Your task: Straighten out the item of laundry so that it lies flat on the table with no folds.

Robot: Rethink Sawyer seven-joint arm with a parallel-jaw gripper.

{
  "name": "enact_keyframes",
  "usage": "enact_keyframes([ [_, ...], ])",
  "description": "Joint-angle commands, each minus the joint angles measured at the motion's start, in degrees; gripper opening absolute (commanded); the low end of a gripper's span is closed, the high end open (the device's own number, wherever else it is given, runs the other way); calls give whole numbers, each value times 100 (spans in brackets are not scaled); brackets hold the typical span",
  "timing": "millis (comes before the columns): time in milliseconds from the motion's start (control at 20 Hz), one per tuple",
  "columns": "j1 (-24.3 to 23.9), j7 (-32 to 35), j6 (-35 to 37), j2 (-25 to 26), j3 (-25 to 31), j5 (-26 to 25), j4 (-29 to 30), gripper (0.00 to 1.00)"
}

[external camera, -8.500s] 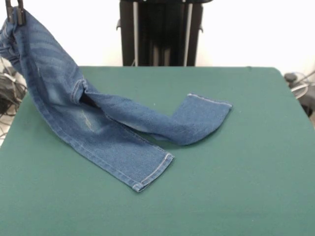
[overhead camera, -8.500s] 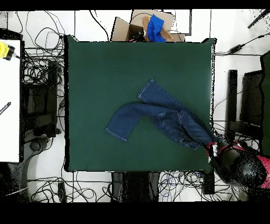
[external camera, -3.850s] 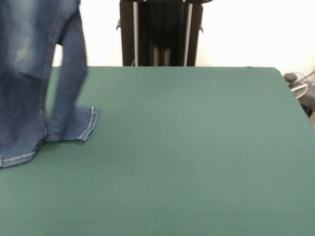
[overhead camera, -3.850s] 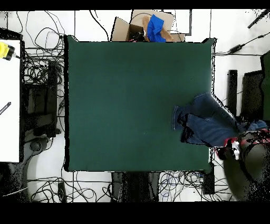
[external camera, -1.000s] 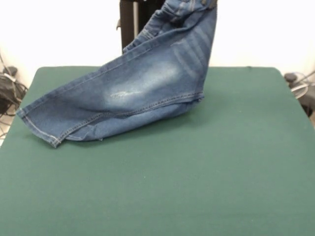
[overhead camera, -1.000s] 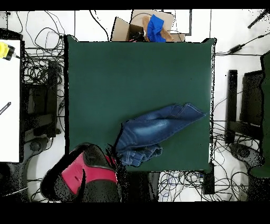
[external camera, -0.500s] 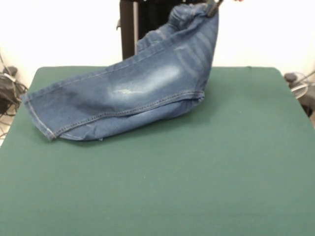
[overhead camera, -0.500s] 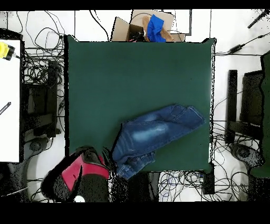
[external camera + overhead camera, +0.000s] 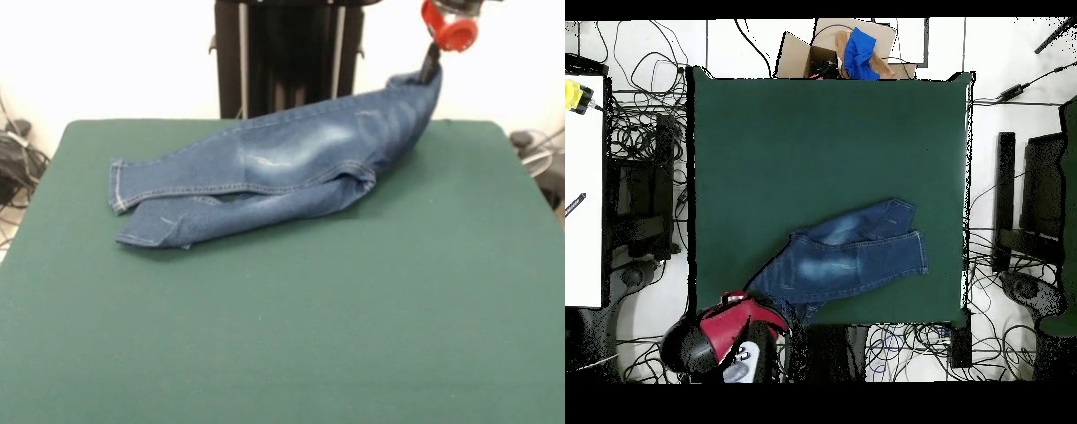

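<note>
The item of laundry, a small pair of faded blue jeans [image 9: 282,172], lies stretched across the far half of the green table [image 9: 353,309]. Its two legs overlap, one partly on the other, with the hems [image 9: 119,190] at the left. The waistband end rises off the cloth at the far right, where my gripper [image 9: 431,64] is shut on it below a red wrist part. In the overhead view the jeans [image 9: 850,255] run from the table's lower edge up to the right, and the gripper [image 9: 772,308] pinches the waist end at the table's edge [image 9: 815,150].
A black pedestal [image 9: 287,57] stands behind the table. In the overhead view, a cardboard box with blue cloth [image 9: 850,50] sits past the top edge. Cables lie all around. A white bench [image 9: 580,190] is at the left.
The gripper has moved right and down in the front view, pulling the waistband with it. The jeans slid rightward and now lie lower and longer on the cloth.
</note>
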Motion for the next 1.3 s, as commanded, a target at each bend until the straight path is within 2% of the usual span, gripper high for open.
enact_keyframes([
  [50, -296, 479, -254, 157, -193, 675, 684, 0],
  [250, -211, 433, -559, 334, -206, 733, 695, 0],
  [600, -182, 278, -384, 236, -187, 790, 659, 0],
  [1050, -194, -101, -197, 154, -251, 546, 555, 0],
  [1200, -139, -314, -137, 187, -409, 280, 449, 0],
  [1250, -121, -349, -162, 196, -447, 241, 429, 100],
  [1300, -151, -382, -165, 190, -427, 222, 434, 100],
])
